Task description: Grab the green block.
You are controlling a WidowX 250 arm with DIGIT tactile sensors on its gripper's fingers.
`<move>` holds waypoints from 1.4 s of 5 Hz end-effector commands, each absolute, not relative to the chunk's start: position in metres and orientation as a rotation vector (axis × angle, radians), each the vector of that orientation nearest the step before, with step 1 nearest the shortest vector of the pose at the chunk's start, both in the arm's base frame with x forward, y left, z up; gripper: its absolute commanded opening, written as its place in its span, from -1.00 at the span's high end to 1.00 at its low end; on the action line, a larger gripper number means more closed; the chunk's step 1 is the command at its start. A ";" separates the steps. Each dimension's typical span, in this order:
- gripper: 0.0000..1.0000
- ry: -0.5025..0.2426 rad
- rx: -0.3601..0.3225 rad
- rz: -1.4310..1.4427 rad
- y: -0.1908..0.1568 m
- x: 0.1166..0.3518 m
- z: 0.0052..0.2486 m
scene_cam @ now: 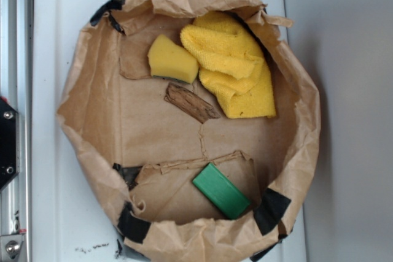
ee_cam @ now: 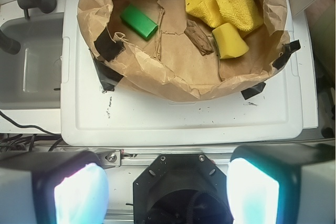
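Observation:
The green block lies flat on the floor of a brown paper bag, near its lower right wall. In the wrist view the green block sits at the upper left inside the paper bag. My gripper is open and empty. Its two pale pads stand wide apart at the bottom of the wrist view, well back from the bag, over the robot's black base. The gripper does not show in the exterior view.
In the bag lie a yellow sponge wedge, a yellow cloth and a brown bark-like piece. The bag stands on a white plastic lid. A grey sink basin is left of it in the wrist view. A metal rail runs along the left edge of the exterior view.

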State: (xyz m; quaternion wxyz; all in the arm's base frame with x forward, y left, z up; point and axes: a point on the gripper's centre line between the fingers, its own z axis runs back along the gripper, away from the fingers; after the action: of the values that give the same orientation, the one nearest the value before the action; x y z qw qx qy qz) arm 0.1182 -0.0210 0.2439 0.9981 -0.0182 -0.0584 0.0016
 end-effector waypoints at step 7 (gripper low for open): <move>-1.00 -0.218 -0.216 -0.102 -0.033 0.231 0.206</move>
State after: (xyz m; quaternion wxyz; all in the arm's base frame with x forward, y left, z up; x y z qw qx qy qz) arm 0.2266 -0.0363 0.1894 0.9898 -0.1073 -0.0751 -0.0558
